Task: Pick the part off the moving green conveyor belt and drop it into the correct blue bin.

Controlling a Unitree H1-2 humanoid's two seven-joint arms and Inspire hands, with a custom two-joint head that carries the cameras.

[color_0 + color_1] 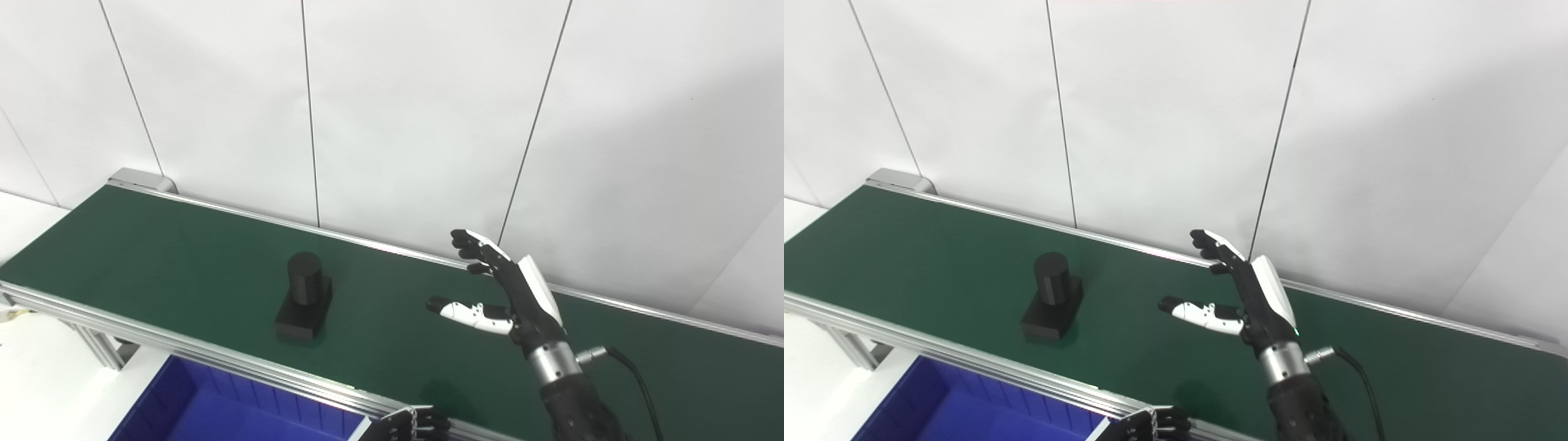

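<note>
A black part [304,296], a short cylinder standing on a flat rectangular base, rides upright on the green conveyor belt [153,245] near its front rail. My right hand [508,288] hovers over the belt to the part's right, open, with fingers stretched toward the wall and thumb pointing left at the part; a clear gap separates them. Only the fingertips of my left hand [411,422] show at the bottom edge, over the belt's front rail, and their pose is unclear.
A blue bin [233,410] sits below the belt's front rail at the bottom left. Aluminium rails [184,349] border the belt, and a white panelled wall [392,110] rises right behind it. A black cable [637,383] trails from my right wrist.
</note>
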